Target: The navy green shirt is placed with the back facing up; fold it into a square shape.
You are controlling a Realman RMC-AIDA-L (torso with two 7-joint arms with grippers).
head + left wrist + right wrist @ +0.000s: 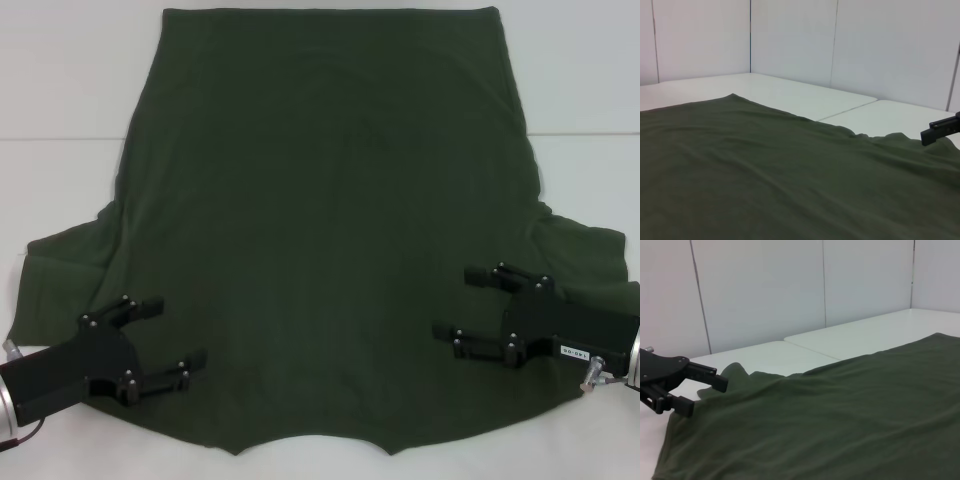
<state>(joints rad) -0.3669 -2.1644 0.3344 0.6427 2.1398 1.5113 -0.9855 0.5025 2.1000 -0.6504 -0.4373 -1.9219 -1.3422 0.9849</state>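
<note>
The navy green shirt (330,230) lies spread flat on the white table, plain side up, with the neckline toward me and the hem at the far end. It also fills the left wrist view (765,175) and the right wrist view (840,425). My left gripper (175,335) is open over the shirt's near left shoulder area, beside the left sleeve (60,270). My right gripper (457,303) is open over the near right side, next to the right sleeve (585,255). Nothing is between either pair of fingers. Each wrist view shows the other arm's gripper far off: the right one (940,131) and the left one (687,390).
The white table (60,80) shows bare surface to the left, right and far side of the shirt, with a seam (590,135) crossing it. White wall panels (790,35) stand behind the table.
</note>
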